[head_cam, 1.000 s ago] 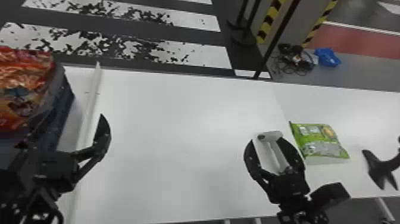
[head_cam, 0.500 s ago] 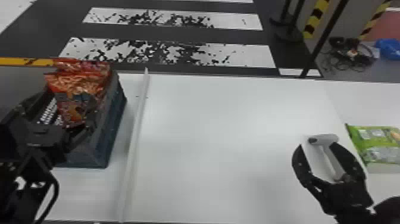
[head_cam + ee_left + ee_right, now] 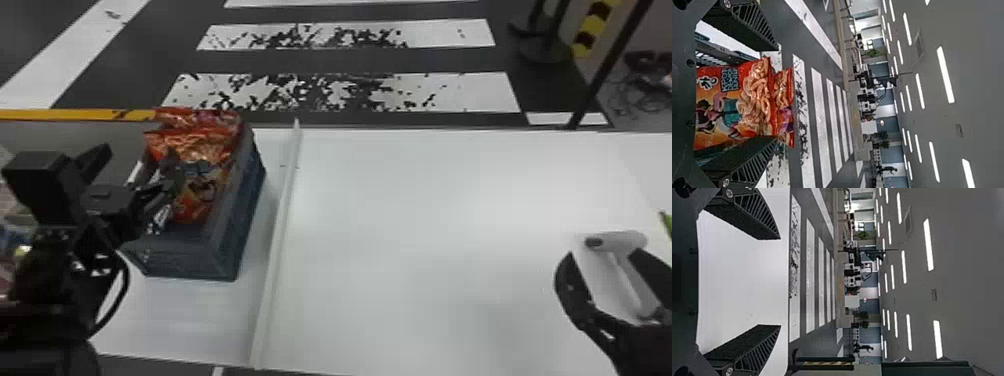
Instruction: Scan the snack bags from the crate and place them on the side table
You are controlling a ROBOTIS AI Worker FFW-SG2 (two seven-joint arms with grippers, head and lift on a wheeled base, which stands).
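Observation:
In the head view my left gripper (image 3: 141, 154) is open at the left side of the blue-grey crate (image 3: 190, 257), beside the red-orange snack bags (image 3: 205, 145) in it. The left wrist view has a large snack bag (image 3: 730, 98) between the spread fingers of my left gripper (image 3: 777, 93), with another bag (image 3: 784, 103) behind it; neither is pinched. At the head view's right my right gripper (image 3: 602, 254) stands open. The white scanner (image 3: 617, 241) appears between its fingers. My right gripper (image 3: 780, 282) is spread above bare white tabletop (image 3: 746, 282) in the right wrist view.
A pale raised strip (image 3: 280, 235) runs front to back on the white table (image 3: 425, 225), right of the crate. The edge of a green bag (image 3: 667, 225) shows at the far right. A dark pole (image 3: 595, 85) stands behind the table.
The head view has turned left, bringing the whole crate into view. My left gripper has gone from the crate's near right side to its left side. My right gripper remains open around the scanner's outline.

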